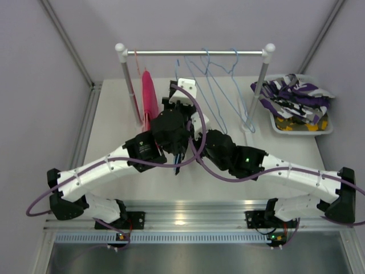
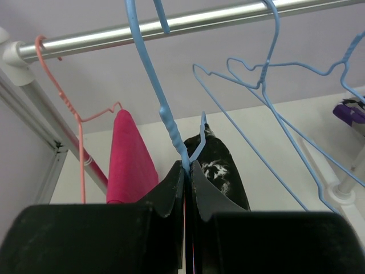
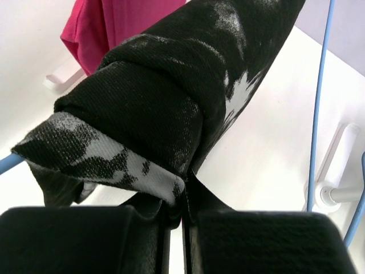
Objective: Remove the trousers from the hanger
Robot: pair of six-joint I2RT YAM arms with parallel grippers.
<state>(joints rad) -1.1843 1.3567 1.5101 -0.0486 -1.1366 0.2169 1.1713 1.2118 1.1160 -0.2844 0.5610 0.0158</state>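
Fingers [image 2: 171,191] of the left gripper [image 2: 186,168] are pressed together on a thin blue wire hanger [image 2: 169,128], steadying it. The right gripper [image 3: 181,205] is clamped shut on the lower fold of the black cloth trousers with white print [image 3: 165,97], which drape over that hanger near the middle of the rack.

A metal clothes rail on white posts [image 1: 194,52] spans the back of the table. At right, a grey plastic basket [image 1: 302,132] holds the purple-white-black camouflage trousers [image 1: 296,94] and the yellow-olive camouflage trousers [image 1: 293,123]. At left, the plain hot pink trousers [image 1: 150,94] hang on a pink wire hanger [image 2: 81,142].

The step in hand appears to be freeing the black pair. The next move likely calls for the right arm to draw the cloth off the wire while the left holds the hanger firm.
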